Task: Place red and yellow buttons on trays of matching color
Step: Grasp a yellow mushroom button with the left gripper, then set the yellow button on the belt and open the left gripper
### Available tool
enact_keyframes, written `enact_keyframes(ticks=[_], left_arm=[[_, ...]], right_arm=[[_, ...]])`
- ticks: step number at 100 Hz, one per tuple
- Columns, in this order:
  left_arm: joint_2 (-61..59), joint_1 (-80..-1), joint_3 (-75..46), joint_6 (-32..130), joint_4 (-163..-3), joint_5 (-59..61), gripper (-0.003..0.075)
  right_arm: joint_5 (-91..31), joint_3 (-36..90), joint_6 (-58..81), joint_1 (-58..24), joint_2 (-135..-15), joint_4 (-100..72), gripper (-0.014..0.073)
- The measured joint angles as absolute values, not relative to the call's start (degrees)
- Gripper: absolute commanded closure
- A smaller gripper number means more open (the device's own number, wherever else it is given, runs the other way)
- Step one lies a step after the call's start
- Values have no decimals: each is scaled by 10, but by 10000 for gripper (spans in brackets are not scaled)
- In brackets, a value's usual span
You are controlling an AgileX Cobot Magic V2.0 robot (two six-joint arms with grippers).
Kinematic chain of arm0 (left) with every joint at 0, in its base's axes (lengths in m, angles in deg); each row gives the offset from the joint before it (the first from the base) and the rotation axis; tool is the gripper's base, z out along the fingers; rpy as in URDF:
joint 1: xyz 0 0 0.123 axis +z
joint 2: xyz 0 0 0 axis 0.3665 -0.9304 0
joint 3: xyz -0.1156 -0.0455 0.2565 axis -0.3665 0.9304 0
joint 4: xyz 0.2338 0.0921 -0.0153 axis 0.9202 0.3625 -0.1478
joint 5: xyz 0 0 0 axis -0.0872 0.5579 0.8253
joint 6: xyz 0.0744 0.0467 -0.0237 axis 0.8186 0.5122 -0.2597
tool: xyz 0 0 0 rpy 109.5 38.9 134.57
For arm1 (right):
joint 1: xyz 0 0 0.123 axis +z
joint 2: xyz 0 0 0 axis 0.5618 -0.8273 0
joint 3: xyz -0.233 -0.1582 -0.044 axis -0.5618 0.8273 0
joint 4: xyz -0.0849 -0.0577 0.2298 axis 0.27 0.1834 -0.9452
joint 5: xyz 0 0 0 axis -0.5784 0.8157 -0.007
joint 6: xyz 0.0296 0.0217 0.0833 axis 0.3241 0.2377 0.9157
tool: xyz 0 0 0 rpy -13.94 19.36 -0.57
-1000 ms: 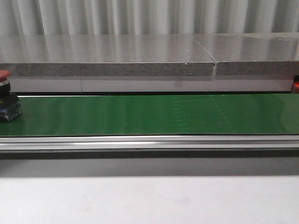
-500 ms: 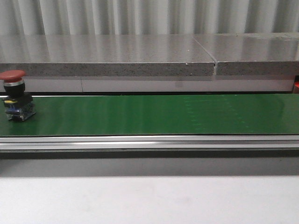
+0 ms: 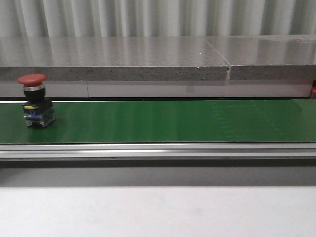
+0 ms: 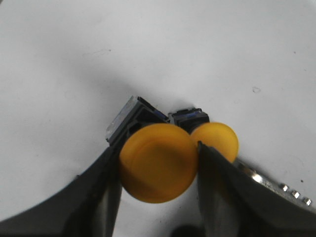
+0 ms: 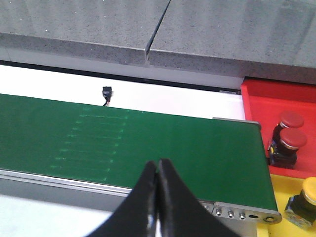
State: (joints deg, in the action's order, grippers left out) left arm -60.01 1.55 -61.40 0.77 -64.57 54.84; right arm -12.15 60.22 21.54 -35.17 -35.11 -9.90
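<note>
A red button with a black and blue base stands upright on the green belt near its left end in the front view; neither gripper shows there. My left gripper is shut on a yellow button, one finger on each side of its cap, above a white surface. A second yellow button stands just behind it. My right gripper is shut and holds nothing, over the belt's near edge. The red tray holds two red buttons. The yellow tray holds a yellow button.
A grey stone ledge runs behind the belt, and a metal rail runs along its front. A white tabletop lies in front. A small black sensor sits behind the belt. Both trays stand past the belt's end.
The red button has travelled right along the belt, from the left edge of the front view to fully inside it.
</note>
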Motion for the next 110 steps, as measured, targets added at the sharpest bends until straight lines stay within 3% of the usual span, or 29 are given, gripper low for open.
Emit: enact_keyframes(ticks=[29,62,110], left_arm=[[-512,15,-596,112,-657,580,501],[-376,12,-443,147,-698,540,501],[-317,-95,-280,149,-700,450,501]], right_arm=[[-121,602,215,-352,-351,-99,666],[-121,602,215,-352,-351,-99,666],[-121,602,215,-352,-351,-99,666]])
